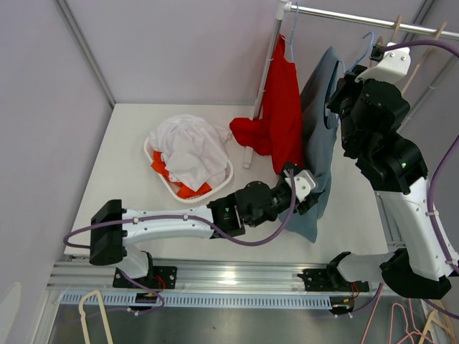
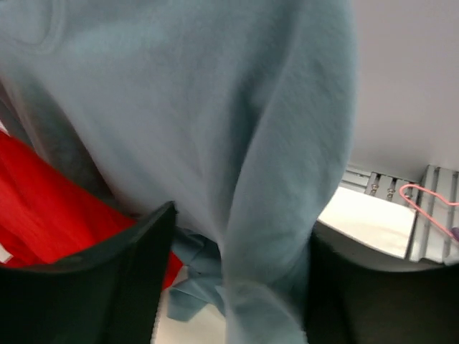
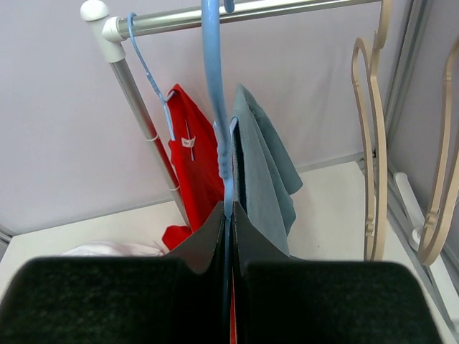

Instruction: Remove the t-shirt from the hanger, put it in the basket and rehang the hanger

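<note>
Up at the right of the overhead view, clamps the right hand point(image 3: 228, 215) tight on the blue hanger point(image 3: 215, 107), held clear of the rail point(image 1: 358, 18) with the grey-blue t-shirt point(image 1: 319, 122) draped from it, hem hanging low towards the tabletop point(image 1: 129, 143). Down at centre right, straddles a fold of that hem with the left hand point(image 1: 307, 192), fingers apart, nothing pinched yet. Risks closing on too little cloth and slipping off at the first pull. Risks, too, snagging the collar on the hanger shoulders if tugged straight down, stretching the neck. Could also catch the red garment point(image 1: 283, 107) just beside
</note>
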Controlling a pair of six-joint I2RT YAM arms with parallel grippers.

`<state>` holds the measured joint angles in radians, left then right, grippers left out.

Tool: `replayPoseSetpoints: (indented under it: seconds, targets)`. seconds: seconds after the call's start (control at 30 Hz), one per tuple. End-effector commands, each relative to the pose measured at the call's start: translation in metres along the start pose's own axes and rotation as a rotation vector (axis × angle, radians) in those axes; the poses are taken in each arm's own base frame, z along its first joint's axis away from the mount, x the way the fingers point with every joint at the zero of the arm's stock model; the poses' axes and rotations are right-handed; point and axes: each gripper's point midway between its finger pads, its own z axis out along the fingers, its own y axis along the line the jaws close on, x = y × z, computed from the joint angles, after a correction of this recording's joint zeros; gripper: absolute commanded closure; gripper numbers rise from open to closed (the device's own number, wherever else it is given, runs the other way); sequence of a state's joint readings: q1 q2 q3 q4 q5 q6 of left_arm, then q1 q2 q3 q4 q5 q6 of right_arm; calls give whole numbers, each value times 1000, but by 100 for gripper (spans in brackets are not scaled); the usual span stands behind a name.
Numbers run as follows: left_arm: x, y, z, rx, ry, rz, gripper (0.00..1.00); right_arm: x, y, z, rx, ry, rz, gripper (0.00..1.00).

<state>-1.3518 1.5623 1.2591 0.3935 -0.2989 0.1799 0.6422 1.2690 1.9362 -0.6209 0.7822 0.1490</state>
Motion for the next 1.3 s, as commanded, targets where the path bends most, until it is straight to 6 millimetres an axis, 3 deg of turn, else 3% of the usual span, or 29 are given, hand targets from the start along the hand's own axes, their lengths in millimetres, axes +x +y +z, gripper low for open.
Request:
replayPoseSetpoints:
  seconds: [0.0,0.07,0.13,0.17,0.2,0.27,0.47,0.53,0.6,0.63,0.7,0.73,0.83,0.87,0.93,0.97,1.13,1.27]
  targets:
    - [-3,-4,13,17,25,-42,38,-38,-8,-13,4,-96,97,100]
    - [-9,-5,16,20,13,-50,40,-38,-8,-13,3,-92,97,100]
    - [-11,-10,19,37,15,-54,58,-37,-8,-13,6,-91,96,100]
    - [-16,-10,20,39,9,-59,79,-34,-9,-12,14,-90,91,100]
    - [-20,-12,19,44,7,-61,90,-33,-11,-11,30,-92,83,100]
    - [-30,-16,10,46,1,-57,99,-30,-13,-7,51,-102,58,100]
    - [-66,-42,-33,61,-73,-13,99,-30,-21,3,141,-150,12,100]
    - [-63,-57,-49,81,-73,7,99,-29,-23,9,170,-151,-29,100]
    - [-79,-55,-65,69,-118,-17,99,-29,-25,14,181,-153,-38,100]
    - [-65,-67,-75,97,-96,-13,99,-30,-26,19,179,-156,-42,100]
    - [-72,-68,-91,103,-117,-62,99,-30,-28,25,182,-159,-40,100]
    - [-52,-77,-100,123,-83,-54,99,-30,-27,30,182,-157,-45,100]
    - [-33,-82,-118,129,-59,-96,99,-29,-34,43,201,-147,-55,100]
    - [-20,-86,-122,138,-35,-131,99,-31,-31,48,188,-146,-54,100]
    - [-13,-91,-126,156,-30,-180,99,-33,-36,53,197,-146,-60,100]
    - [3,-97,-129,173,2,-196,99,-35,-36,56,197,-151,-41,100]
    - [37,-129,-120,240,84,-221,99,-42,-32,62,173,-138,-21,100]
    - [7,-143,-108,253,14,-115,99,-31,-31,69,194,-114,-41,100]
